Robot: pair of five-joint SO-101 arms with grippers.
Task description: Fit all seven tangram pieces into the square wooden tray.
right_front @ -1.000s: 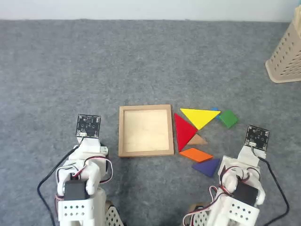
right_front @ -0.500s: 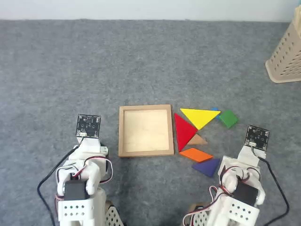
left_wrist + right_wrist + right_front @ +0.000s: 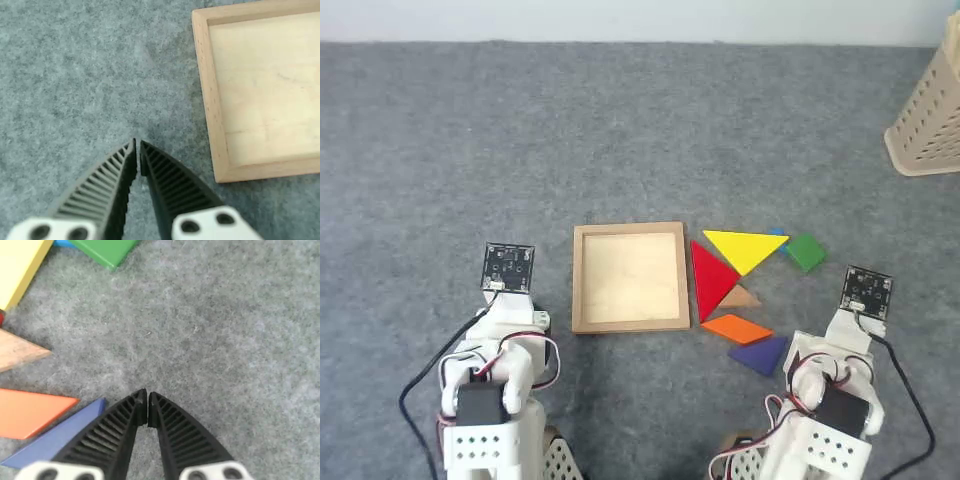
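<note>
Nothing has changed over the last second: both arms stand as before and no pc. has moved. So the task is judged as not begun yet. The square wooden tray point(image 3: 578, 280) is empty, and all seven pcs lie on the carpet to its right. The red triangle point(image 3: 710, 278) is just beside the rim. Farther out are the yellow triangle point(image 3: 745, 247), green square point(image 3: 806, 252), orange parallelogram point(image 3: 737, 327), purple triangle point(image 3: 762, 354), a plain wood triangle point(image 3: 742, 297) and a small blue pc. point(image 3: 777, 232), which is mostly hidden behind the yellow one, so its shape is unclear.

The left hand point(image 3: 137, 145) is closed w/ nothing in it, over bare carpet beside the tray's corner. The right hand point(image 3: 147, 392) is likewise closed and empty, near the purple triangle's tip.

The counter point(image 3: 470, 130) is covered w/ grey felt-like carpet. A pale slotted basket point(image 3: 930, 110) stands at the far right edge, and a light wall point(image 3: 620, 18) is behind.
</note>
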